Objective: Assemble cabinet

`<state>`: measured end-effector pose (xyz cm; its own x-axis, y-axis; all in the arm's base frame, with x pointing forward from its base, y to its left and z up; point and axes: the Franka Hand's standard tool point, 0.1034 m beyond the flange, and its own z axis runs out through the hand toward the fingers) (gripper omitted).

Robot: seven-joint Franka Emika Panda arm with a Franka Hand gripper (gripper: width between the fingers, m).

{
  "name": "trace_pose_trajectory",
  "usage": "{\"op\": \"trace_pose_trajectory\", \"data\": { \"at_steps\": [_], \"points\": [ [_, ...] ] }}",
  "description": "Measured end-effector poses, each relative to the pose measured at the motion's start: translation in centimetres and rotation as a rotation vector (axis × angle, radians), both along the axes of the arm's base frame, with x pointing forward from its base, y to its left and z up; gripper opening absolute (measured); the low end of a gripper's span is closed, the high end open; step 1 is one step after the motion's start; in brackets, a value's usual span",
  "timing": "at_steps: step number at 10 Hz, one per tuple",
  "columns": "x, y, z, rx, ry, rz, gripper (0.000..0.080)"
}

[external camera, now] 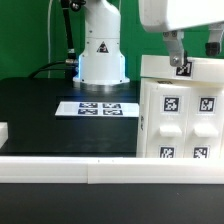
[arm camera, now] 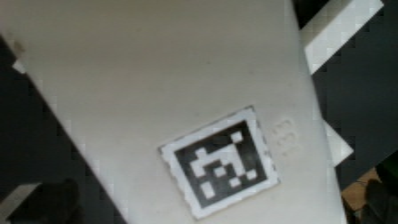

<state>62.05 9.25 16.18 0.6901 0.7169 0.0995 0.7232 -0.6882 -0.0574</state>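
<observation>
The cabinet (external camera: 180, 115) is a large white box at the exterior view's right, its near face carrying tagged panels and another tag near its top edge. My gripper (external camera: 197, 58) hangs straight above the cabinet's top. Its two fingers (external camera: 177, 50) stand apart with green background between them, and the tips are level with the cabinet's upper edge. In the wrist view a white cabinet surface (arm camera: 160, 100) with one square tag (arm camera: 222, 160) fills most of the picture at close range. The fingers show there at the bottom corners.
The marker board (external camera: 98, 107) lies flat on the black table, in front of the white robot base (external camera: 102, 55). A small white block (external camera: 3, 130) sits at the left edge. A low white rail (external camera: 100, 170) runs along the front.
</observation>
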Motion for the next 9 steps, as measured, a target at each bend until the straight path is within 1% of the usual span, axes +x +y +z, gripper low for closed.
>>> {"op": "trace_pose_trajectory", "data": {
  "at_steps": [1,4,6,9],
  "points": [
    [-0.21,-0.23,-0.32,-0.005,-0.001,0.050,0.0797],
    [-0.35,-0.50,-0.84,-0.007,0.009,0.020,0.0797],
    [-0.34,-0.58,-0.85,-0.007,0.009,0.019,0.0556],
    [-0.33,-0.68,-0.86,-0.007,0.010,0.008,0.0558]
  ]
}}
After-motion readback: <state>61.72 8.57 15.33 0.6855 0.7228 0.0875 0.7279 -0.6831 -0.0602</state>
